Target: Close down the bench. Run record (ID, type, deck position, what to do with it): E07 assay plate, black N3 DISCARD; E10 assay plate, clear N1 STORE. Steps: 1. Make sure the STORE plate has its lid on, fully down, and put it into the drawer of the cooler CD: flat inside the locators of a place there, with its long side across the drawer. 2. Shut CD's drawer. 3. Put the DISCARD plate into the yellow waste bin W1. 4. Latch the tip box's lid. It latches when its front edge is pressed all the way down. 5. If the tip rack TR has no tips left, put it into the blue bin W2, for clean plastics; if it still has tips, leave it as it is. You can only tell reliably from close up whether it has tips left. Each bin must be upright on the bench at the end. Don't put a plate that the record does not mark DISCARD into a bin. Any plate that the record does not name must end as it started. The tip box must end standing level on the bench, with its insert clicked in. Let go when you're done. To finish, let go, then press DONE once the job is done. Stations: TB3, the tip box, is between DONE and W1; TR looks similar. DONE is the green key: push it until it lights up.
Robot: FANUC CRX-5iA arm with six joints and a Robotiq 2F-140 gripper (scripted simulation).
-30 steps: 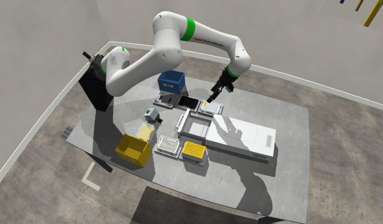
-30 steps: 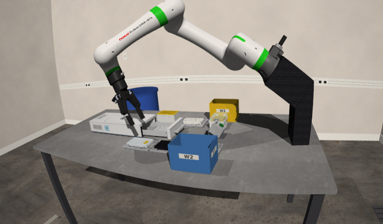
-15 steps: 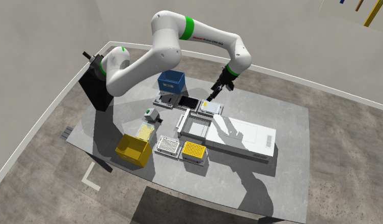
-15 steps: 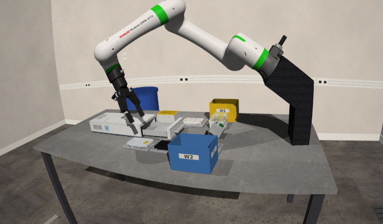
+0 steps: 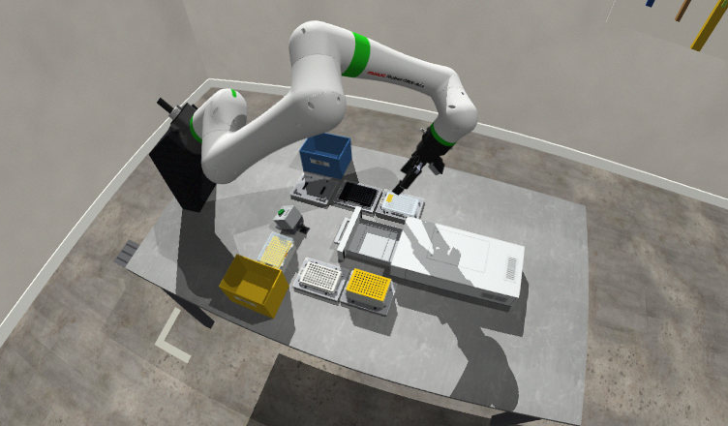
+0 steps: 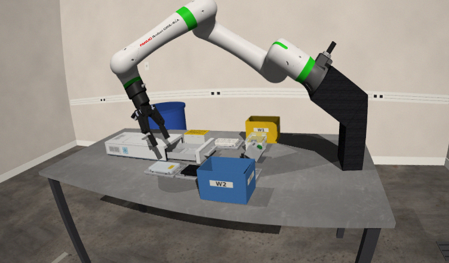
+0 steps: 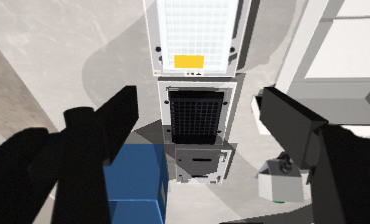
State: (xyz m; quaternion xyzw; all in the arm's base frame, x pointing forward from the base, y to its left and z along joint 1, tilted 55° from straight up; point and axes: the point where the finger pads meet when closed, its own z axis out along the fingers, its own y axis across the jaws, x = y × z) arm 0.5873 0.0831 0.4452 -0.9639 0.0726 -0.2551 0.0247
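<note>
- Cooler CD (image 5: 462,259), biggest item on the bench: drawer (image 5: 369,246) stands pulled out, tray bare, right beside the plate row.
- Blue bin W2 (image 6: 225,179) and yellow bin W1 (image 6: 262,128): open-topped boxes, both upright; probably light enough to tip if knocked.
- Gripper (image 6: 156,143) hangs above the clear plate's end of the row, jaws partly spread, nothing between them; wrist view shows both fingers flanking empty air.
- Clear assay plate (image 5: 402,203), the STORE one, sits in the nest nearest the drawer, lid apparently on, yellow label at one end. Judged light, rigid, smooth plastic; lid likely loose, so a grip on the lid alone could lift it off. Better to pinch the base across its short sides, low, keeping it level.
- Black assay plate (image 5: 357,193), the DISCARD one, in the middle nest, no lid seen. Same light, stiff, slick build; take by the short sides too.
</note>
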